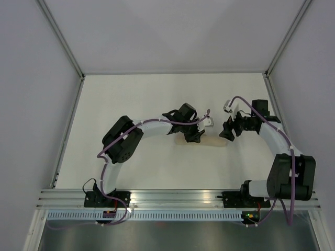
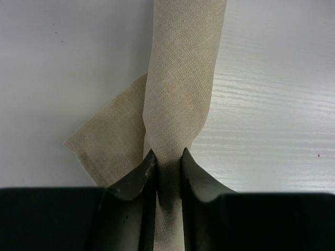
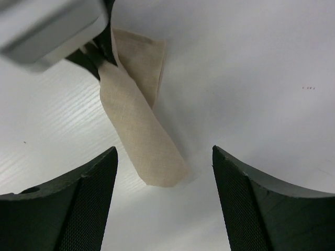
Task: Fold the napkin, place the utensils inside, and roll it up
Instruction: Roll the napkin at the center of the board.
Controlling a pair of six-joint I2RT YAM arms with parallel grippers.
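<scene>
1. Rolling looks to be the step in hand, and it seems near its end. The napkin [image 1: 205, 141] lies as a narrow tube on the surface [image 1: 157, 104], between the two arms.
2. The left tool [image 2: 168, 159] is clenched on one end of the tube, its jaws close together with the cloth pinched between them.
3. The right tool [image 3: 163, 154] is released, jaws spread wide. The tube's other end lies between and just ahead of them, touching neither.
4. A loose corner [image 2: 102, 144] sticks out flat from the roll just beside the left tool's pinch, so that end is untidy.
5. No utensils show in any view, and I cannot tell whether they sit inside the tube.
6. As a judgement, the fold and most of the roll appear done. What is left is tidying the roll and letting go.
7. The next move likely calls for the right tool to come down on the free end and steady it. The loose corner can then be tucked or wrapped round at the left end.
8. The thin cloth may spring open if the pinch is released with nothing pressing on the roll.
</scene>
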